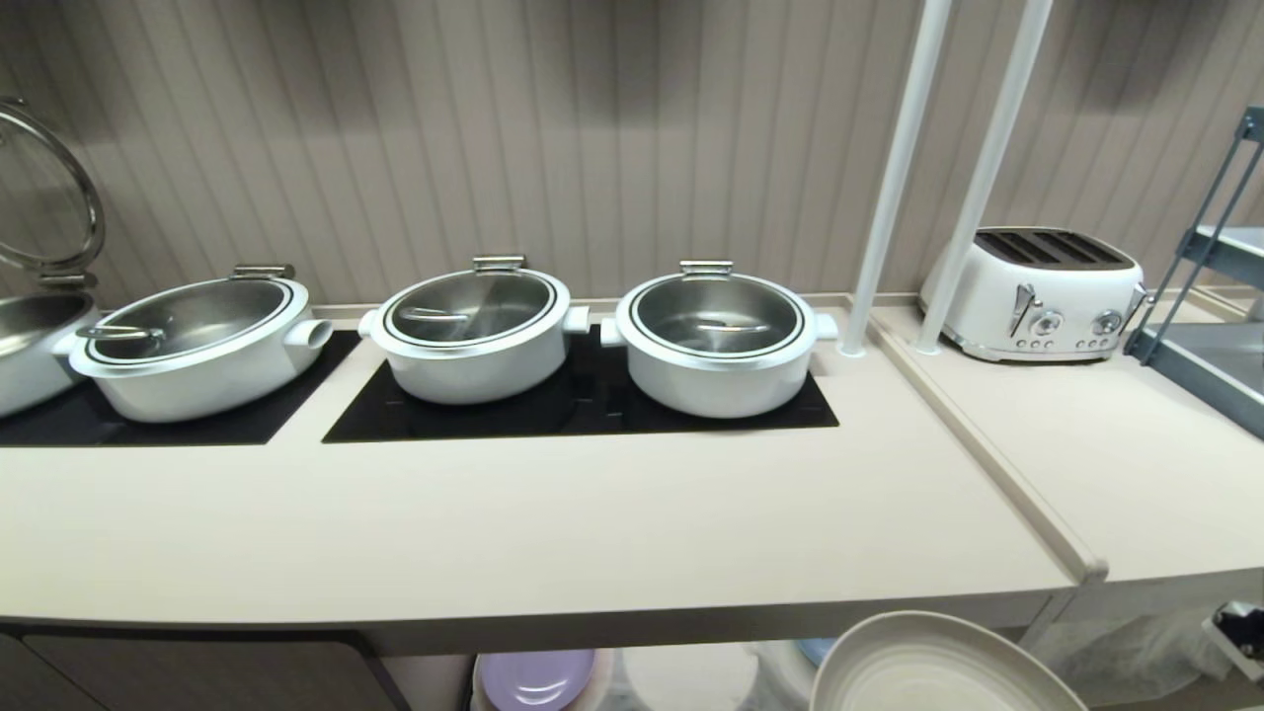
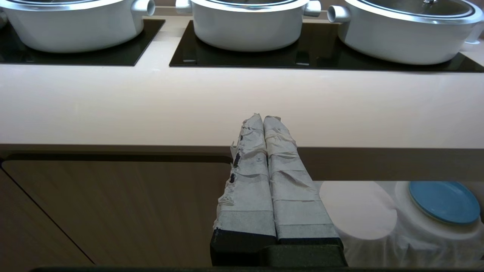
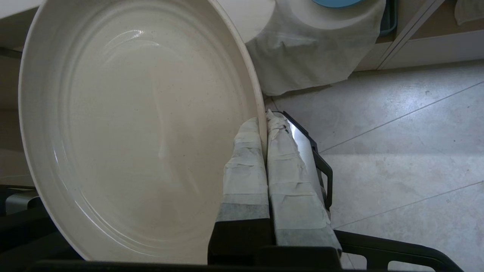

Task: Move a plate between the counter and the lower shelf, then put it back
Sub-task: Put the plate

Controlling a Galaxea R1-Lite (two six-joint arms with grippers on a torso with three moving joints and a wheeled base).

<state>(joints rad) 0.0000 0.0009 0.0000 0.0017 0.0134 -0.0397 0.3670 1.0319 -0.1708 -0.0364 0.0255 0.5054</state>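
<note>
The cream plate (image 3: 140, 124) hangs tilted on edge in front of the counter (image 1: 513, 533), just below its front edge. Only the plate's upper part (image 1: 938, 667) shows at the bottom right of the head view. My right gripper (image 3: 263, 122) is shut on the plate's rim, one taped finger on each face. The lower shelf (image 2: 378, 241), draped in white cloth, lies under the counter with one bare round pad (image 2: 355, 209). My left gripper (image 2: 262, 120) is shut and empty, held level before the counter's edge, away from the plate.
Three lidded white pots (image 1: 474, 331) stand on black panels at the back of the counter, and a white toaster (image 1: 1037, 291) sits at the right behind two white poles. A lilac plate (image 1: 533, 679) and a blue plate (image 2: 444, 202) rest on shelf pads. A brown cabinet door (image 2: 113, 211) is to the left.
</note>
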